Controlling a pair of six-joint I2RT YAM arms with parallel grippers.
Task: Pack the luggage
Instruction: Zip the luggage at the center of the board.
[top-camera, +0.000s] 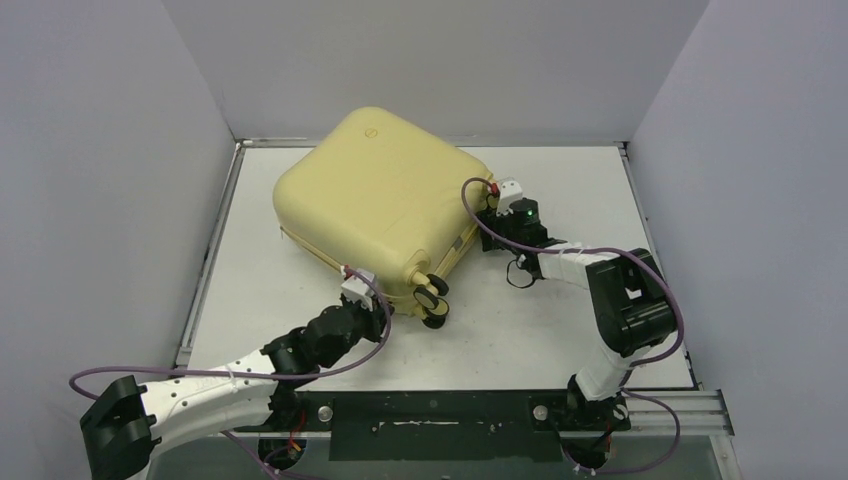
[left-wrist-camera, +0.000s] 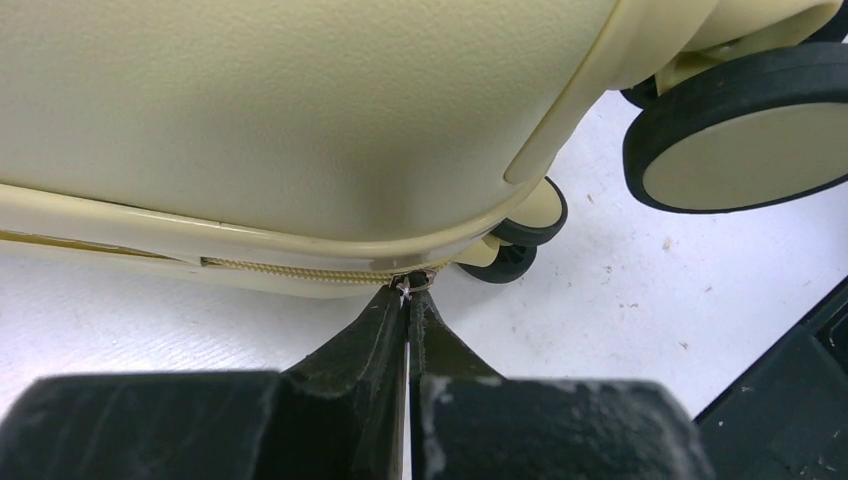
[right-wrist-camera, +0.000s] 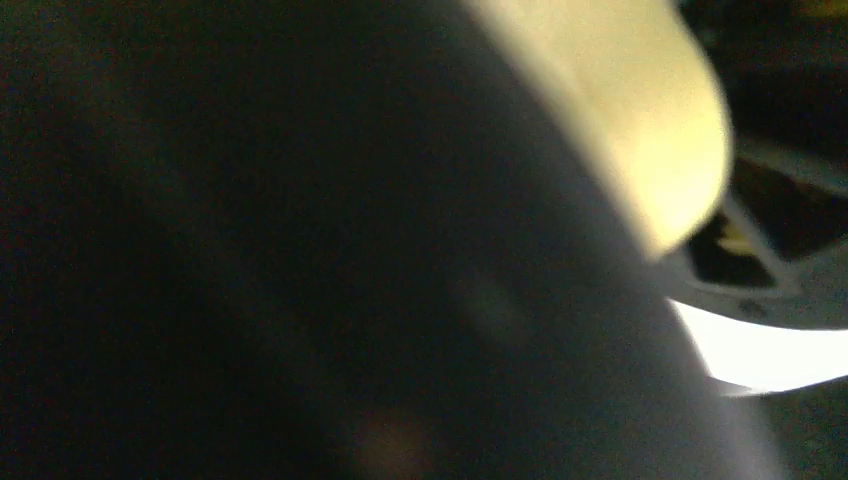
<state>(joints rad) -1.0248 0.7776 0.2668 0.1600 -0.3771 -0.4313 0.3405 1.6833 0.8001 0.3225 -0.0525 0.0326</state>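
The pale yellow luggage (top-camera: 385, 195) lies flat and closed on the white table, its wheels (top-camera: 432, 300) toward the near side. My left gripper (top-camera: 383, 300) is at the near edge of the luggage, just left of the wheels. In the left wrist view it (left-wrist-camera: 408, 288) is shut on the small metal zipper pull (left-wrist-camera: 420, 279) at the end of the closed zipper (left-wrist-camera: 300, 270). My right gripper (top-camera: 491, 205) is pressed against the right side of the luggage. The right wrist view is dark and blurred, showing only a patch of yellow shell (right-wrist-camera: 640, 110), so its jaws are hidden.
The white table (top-camera: 560, 330) has raised rails at the left (top-camera: 208, 260) and back edges, and grey walls on three sides. A large wheel (left-wrist-camera: 740, 130) and two smaller ones (left-wrist-camera: 520, 225) sit right of my left fingers. A black base rail (top-camera: 430, 415) runs along the near edge.
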